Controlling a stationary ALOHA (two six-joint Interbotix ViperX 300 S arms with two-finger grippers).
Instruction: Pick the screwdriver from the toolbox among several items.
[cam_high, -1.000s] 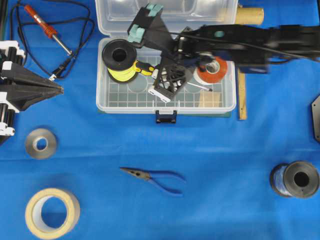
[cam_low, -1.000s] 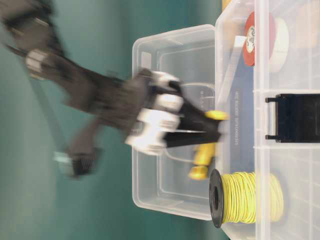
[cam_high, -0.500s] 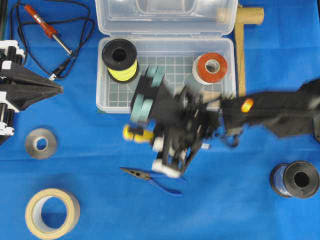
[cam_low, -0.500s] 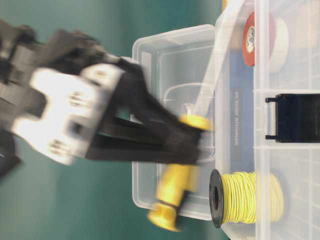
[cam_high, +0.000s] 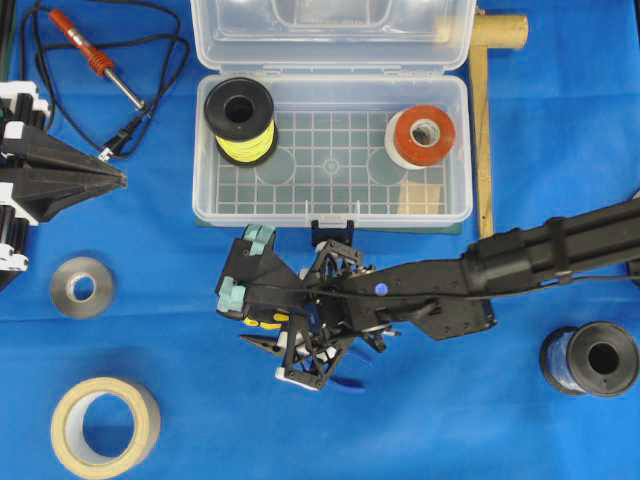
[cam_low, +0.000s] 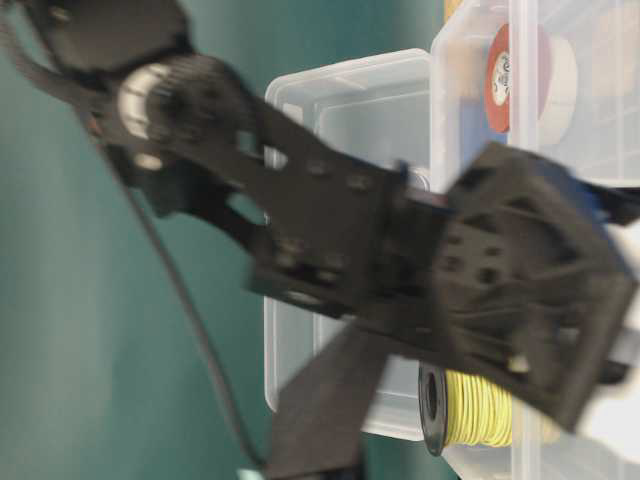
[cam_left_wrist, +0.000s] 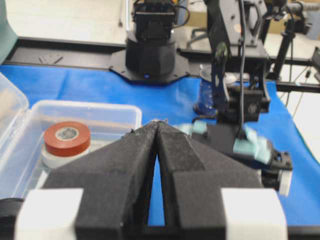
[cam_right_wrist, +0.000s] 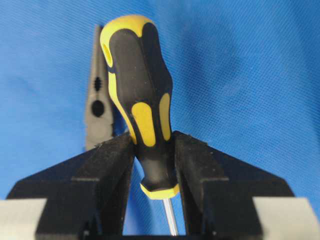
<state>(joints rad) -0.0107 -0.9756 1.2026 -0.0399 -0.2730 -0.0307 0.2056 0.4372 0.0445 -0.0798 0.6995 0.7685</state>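
A blue cloth (cam_high: 480, 420) is spread over the whole table. Behind it, a black frame (cam_left_wrist: 60, 52) is seen, then a pale floor (cam_left_wrist: 65, 20) (lit brightly). A green wall (cam_low: 60, 330) is seen too.

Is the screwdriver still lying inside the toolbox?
No, the right gripper holds the screwdriver over the blue cloth.

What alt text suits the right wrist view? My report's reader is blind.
The right gripper clamps the screwdriver by its yellow-and-black handle over the blue cloth, with the pliers' grey nose behind it.
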